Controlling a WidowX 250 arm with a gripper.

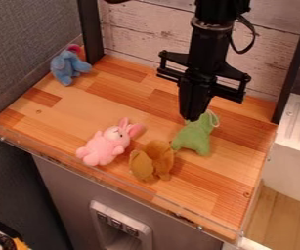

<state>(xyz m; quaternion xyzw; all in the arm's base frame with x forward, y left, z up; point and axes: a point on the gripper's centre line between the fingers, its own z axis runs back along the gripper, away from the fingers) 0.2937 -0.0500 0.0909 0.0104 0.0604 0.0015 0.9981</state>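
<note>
Nearest, lower left: a dark-and-white item with a yellow patch [2, 237], apart from the desk [129, 93]. Grey cabinet front [64, 193] drops away below a see-through lip [113, 183], which follows the desk's front edge on a slant, down to the near right corner. Brown plush [151, 161] sits closest to that lip, with a strip of wood between. Pink plush [107, 145] lies just left of it, ears toward the green one; little room between pink and brown. Green plush [194, 136] stands just behind and right of the brown, a pale loop [213, 118] at its top. Wood surface runs from green to the right edge; beyond that edge, a white unit [297, 151] and pale floor [276, 215]. Black hand [193, 118] hangs over the green plush, tips overlapping its upper part; cannot tell whether the hand is spread, pressed together or pinching the toy. Brown and pink stand in the way on the near left side. Broad stretch of wood between pink and the blue plush [67, 67], which sits at the far left by the grey side wall [25, 46]. Farthest: whitewashed plank backing [139, 29] between dark uprights, left [91, 31] and right [294, 63], bounding the rear.
</note>
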